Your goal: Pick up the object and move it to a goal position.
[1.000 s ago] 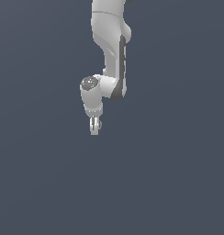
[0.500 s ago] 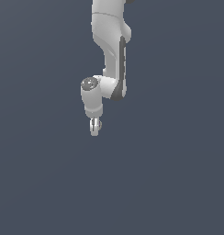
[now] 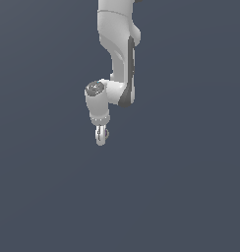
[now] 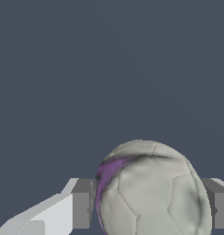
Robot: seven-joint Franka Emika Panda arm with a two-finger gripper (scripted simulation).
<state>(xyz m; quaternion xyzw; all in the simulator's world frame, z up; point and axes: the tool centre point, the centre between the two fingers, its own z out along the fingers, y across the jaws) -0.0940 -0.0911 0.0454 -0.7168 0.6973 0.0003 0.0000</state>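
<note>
Seen through the wrist view: blocky grey finger [image 4: 81, 204], pressed against a round ball [image 4: 153, 190] with stitched, panelled off-white skin and a purple smear, second grey finger on its far side. Closed on the ball. In the exterior view: glossy white arm [image 3: 117, 54] hanging down, gripper [image 3: 101, 138] clamped around the ball, barely visible.

Plain dark grey-blue backdrop [image 3: 191, 187], flat, featureless, filling both views
</note>
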